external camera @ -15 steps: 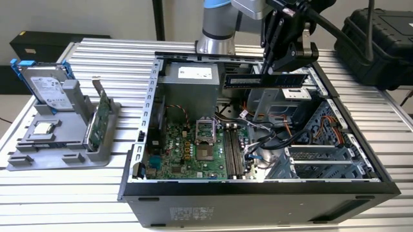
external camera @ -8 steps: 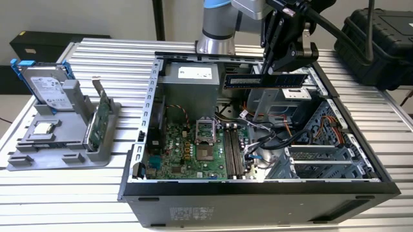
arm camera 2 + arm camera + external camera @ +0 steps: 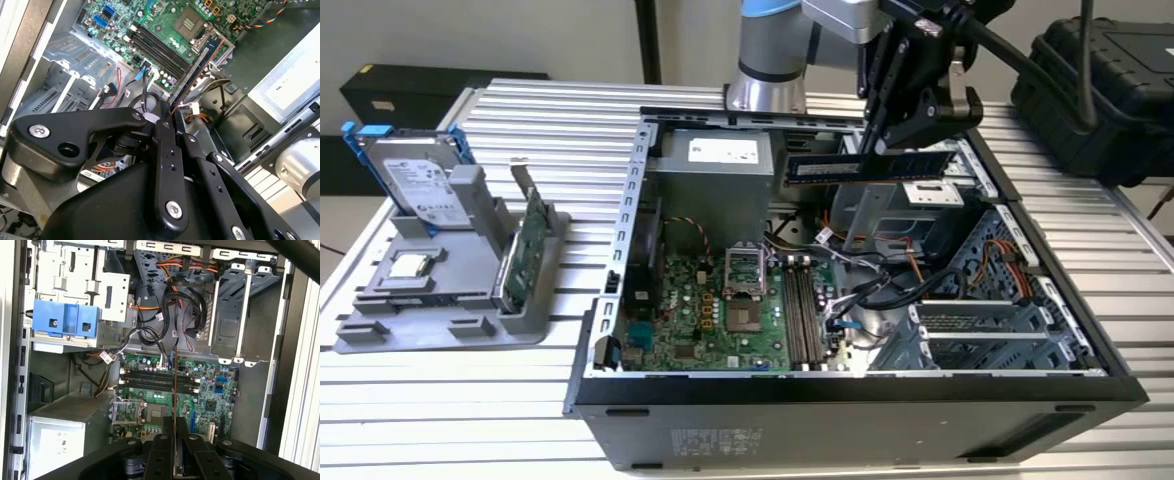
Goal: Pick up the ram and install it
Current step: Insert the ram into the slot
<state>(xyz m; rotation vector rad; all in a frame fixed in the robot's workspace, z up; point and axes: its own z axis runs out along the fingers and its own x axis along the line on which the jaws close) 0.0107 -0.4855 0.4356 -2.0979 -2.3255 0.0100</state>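
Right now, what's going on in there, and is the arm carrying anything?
The arm's gripper is shut on the blue ram stick and holds it in the air over the open computer case. The stick is not seated: the motherboard and its long memory slots lie below, apart from it. On the grey holder at the exterior view's left stand the silver hard drive and the green circuit card.
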